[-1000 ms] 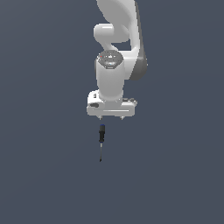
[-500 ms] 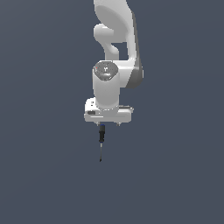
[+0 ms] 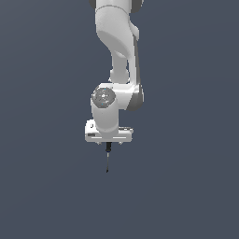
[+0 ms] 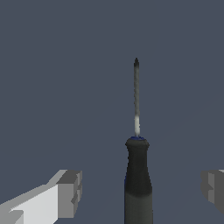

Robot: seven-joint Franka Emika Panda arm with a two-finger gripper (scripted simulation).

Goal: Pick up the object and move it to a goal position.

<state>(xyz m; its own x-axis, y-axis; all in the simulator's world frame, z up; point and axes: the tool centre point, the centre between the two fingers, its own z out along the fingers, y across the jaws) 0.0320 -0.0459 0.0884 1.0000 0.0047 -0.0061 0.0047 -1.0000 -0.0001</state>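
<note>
The object is a slim screwdriver (image 3: 108, 158) with a black handle and a thin dark shaft, lying on the dark grey floor just below the white gripper (image 3: 108, 143) in the exterior view. In the wrist view the screwdriver (image 4: 138, 175) lies midway between the two grey fingertips (image 4: 70, 192), its shaft pointing away from the hand. The gripper (image 4: 142, 189) is open, with wide gaps on both sides of the handle and neither finger touching it. A thin blue ring shows where handle meets shaft.
Only the plain dark grey floor (image 3: 46, 186) surrounds the screwdriver. The white arm (image 3: 116, 51) rises straight up out of the exterior view above the gripper.
The gripper has come down over the screwdriver and now covers the upper part of its handle in the exterior view. The screwdriver has stayed in place.
</note>
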